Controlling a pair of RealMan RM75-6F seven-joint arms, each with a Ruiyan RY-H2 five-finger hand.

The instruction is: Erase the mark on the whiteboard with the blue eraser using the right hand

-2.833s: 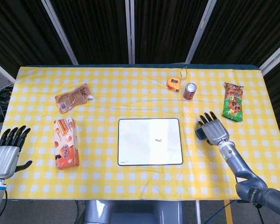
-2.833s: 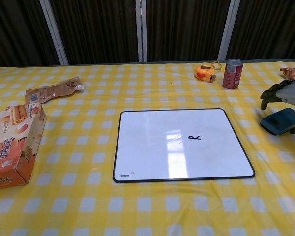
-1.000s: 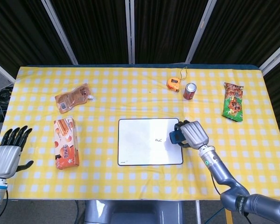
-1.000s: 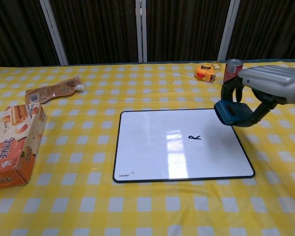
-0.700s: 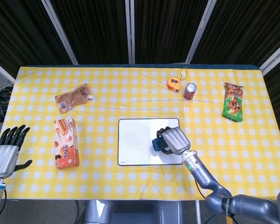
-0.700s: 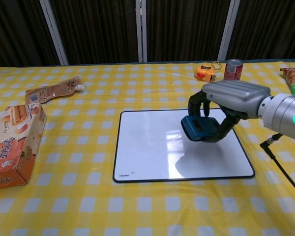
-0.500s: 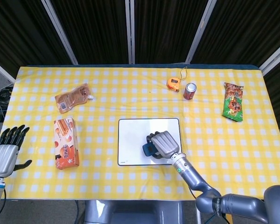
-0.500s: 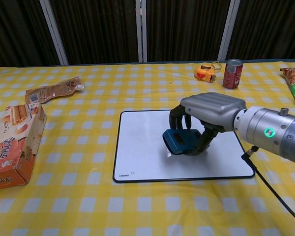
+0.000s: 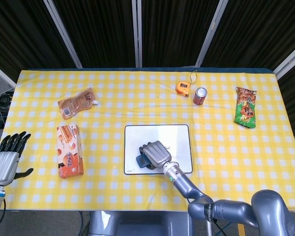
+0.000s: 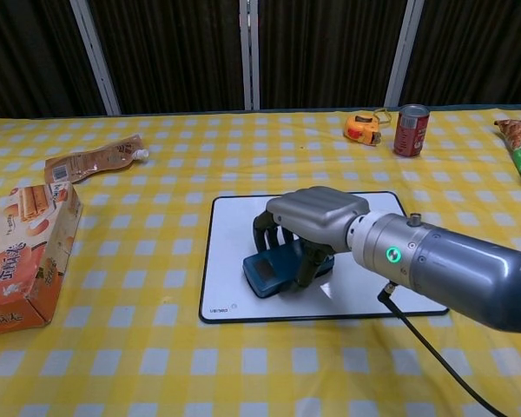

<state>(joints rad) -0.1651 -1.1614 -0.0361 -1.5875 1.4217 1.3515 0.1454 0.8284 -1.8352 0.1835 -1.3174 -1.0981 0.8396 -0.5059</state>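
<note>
The white whiteboard [image 9: 157, 132] [image 10: 234, 226] lies flat at the table's front centre. My right hand [image 9: 155, 153] [image 10: 313, 221] grips the blue eraser [image 9: 140, 162] [image 10: 276, 271] and holds it down on the board's lower left part. A small dark stroke of the mark [image 9: 171, 147] shows just right of the hand in the head view. In the chest view the hand and wrist hide that spot. My left hand [image 9: 6, 162] hangs open over the table's left edge, holding nothing.
An orange snack box [image 9: 69, 150] [image 10: 22, 252] and a brown pouch [image 9: 77, 102] [image 10: 95, 161] lie to the left. At the back right are a tape measure [image 9: 182, 87] [image 10: 363, 129], a red can [image 9: 200, 95] [image 10: 412, 117] and a green snack bag [image 9: 246, 113].
My right hand lifted the eraser from the cloth right of the board and swept it leftward across the board, over the mark, to the lower left. The left hand stayed put.
</note>
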